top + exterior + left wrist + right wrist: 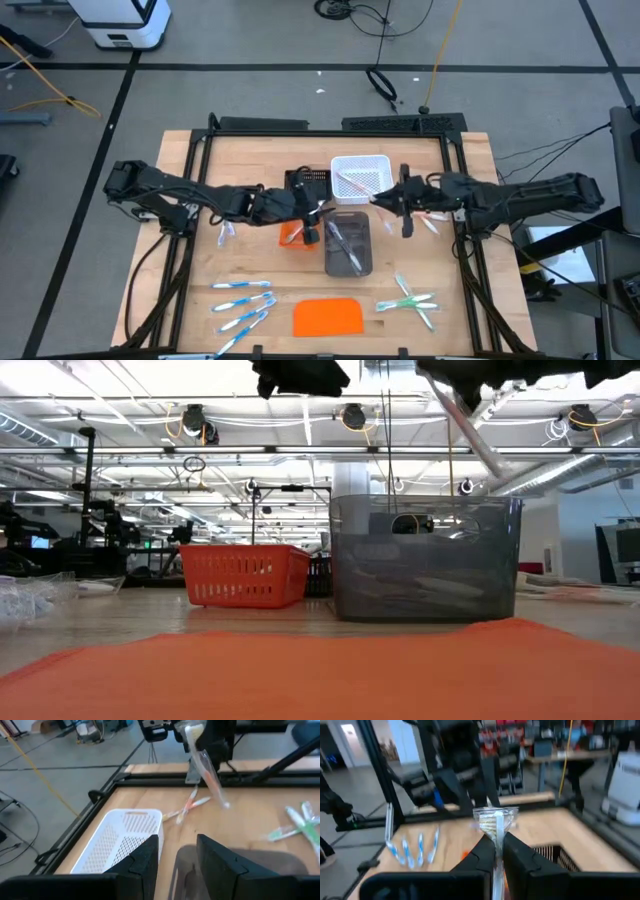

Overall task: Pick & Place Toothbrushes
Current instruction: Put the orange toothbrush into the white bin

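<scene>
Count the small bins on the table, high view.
4: white bin at rear centre, black bin to its left, orange bin partly hidden under the left pincer, grey bin in the middle.

On the wooden table (200, 240) a white basket (360, 177), a black basket (311, 181), an orange basket (293, 234) and a grey bin (348, 247) stand close together. A flat orange mat (328, 317) lies near the front edge.
</scene>
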